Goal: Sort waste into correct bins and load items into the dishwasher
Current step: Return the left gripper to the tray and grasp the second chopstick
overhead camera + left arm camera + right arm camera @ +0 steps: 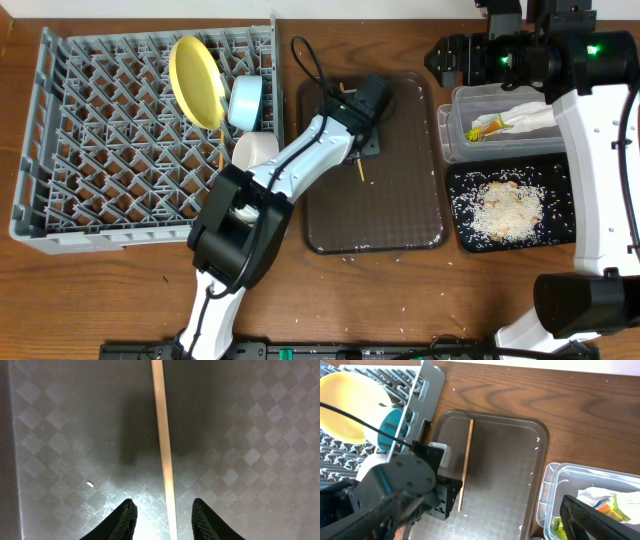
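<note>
The yellow plate [195,68] and light blue bowl [245,100] are being propped upright in the grey dish rack [90,190]. The left gripper [164,506] is being poised over the brown serving tray [400,200], jaws apart, a chopstick [162,435] lying flat between them. The right gripper [452,60] is being hung near the clear tub [450,135]; its jaws are wide open.

Robot lab: white arm [300,160], dish rack [100,140] on wooden table [90,300].
</note>
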{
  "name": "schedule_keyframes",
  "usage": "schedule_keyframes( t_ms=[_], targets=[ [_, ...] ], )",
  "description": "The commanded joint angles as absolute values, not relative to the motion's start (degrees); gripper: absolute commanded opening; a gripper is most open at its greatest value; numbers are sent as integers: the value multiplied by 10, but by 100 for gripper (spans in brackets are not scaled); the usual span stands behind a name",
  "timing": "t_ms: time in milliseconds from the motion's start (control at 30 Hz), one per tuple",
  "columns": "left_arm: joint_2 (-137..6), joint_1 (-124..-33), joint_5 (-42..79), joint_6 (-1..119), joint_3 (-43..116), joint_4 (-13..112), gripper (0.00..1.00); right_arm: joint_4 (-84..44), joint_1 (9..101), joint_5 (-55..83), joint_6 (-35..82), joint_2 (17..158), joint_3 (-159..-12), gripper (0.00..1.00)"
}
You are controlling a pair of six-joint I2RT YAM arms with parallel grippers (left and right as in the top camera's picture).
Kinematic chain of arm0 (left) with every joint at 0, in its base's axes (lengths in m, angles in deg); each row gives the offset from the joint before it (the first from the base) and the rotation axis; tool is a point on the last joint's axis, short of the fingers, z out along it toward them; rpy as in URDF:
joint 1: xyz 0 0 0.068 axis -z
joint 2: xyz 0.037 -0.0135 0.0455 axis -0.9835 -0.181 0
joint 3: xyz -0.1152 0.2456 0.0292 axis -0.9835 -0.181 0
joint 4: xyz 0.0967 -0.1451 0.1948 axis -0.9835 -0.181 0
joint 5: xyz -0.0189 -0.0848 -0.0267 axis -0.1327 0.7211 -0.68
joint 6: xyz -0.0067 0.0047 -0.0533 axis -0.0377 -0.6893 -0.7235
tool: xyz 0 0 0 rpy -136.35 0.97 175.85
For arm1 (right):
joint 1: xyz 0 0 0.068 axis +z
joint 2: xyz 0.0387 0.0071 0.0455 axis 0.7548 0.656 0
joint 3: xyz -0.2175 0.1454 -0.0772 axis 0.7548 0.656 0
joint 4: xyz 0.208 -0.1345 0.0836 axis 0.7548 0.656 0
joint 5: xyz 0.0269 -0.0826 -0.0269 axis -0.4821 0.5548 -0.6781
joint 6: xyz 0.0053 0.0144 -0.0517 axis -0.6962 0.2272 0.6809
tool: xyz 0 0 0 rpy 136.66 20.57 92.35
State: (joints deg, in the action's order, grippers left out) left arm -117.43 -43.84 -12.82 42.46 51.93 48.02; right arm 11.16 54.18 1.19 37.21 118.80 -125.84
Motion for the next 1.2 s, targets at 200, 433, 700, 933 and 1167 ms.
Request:
schedule_keyframes(
  t_ms=[200,433,700,933,1167],
  targets=[
    [-1205,-406,-208,415,522,492,37,112,547,13,370,1187,-1265,99],
    [-1226,-410,-207,389,522,500,38,112,547,13,371,1187,-1265,99],
    [-1226,-410,-177,389,522,500,29,112,547,13,370,1187,-1265,99],
    [-1225,-410,-140,389,522,474,8,112,547,13,370,1187,-1265,99],
    [-1171,-423,-132,443,546,406,7,112,547,13,370,1187,-1265,99]
  ],
)
